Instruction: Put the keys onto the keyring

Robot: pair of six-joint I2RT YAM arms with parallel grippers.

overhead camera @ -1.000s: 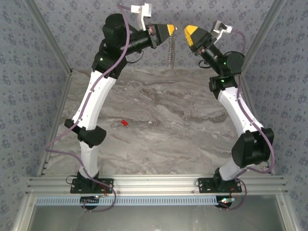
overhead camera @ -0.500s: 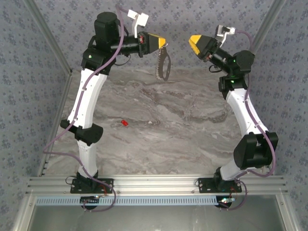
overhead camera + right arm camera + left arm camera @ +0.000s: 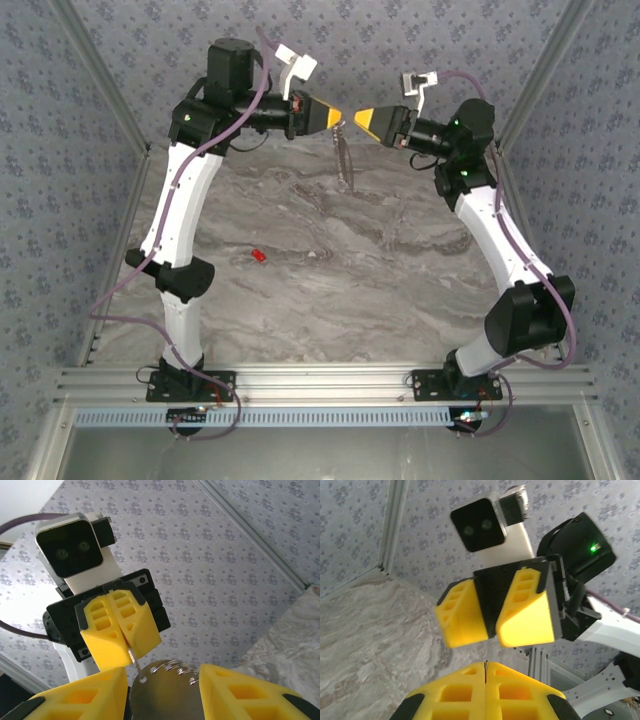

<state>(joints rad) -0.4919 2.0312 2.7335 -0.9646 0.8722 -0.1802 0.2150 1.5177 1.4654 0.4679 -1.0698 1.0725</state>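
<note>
The keyring (image 3: 345, 156), a thin grey metal piece, hangs from my left gripper (image 3: 337, 117), which is shut on its top wire high above the table's far end. My right gripper (image 3: 360, 120) points straight at it, tip to tip. In the right wrist view the keyring's flat grey plate (image 3: 170, 697) with wire coils sits between the open fingers of my right gripper (image 3: 162, 676), and the left gripper (image 3: 126, 651) pinches a thin wire. From the left wrist, the left gripper (image 3: 485, 667) is closed facing the right gripper (image 3: 492, 636). The red key (image 3: 257, 256) lies on the marble table.
The marble table (image 3: 380, 290) is walled by patterned panels (image 3: 60, 200) on the left, right and back. An aluminium rail (image 3: 330, 385) carries both arm bases at the near edge. The key lies left of centre, far below both grippers.
The right gripper swung left and turned until its tip faces the left one. The left gripper shifted slightly, and the keyring now hangs edge-on between them.
</note>
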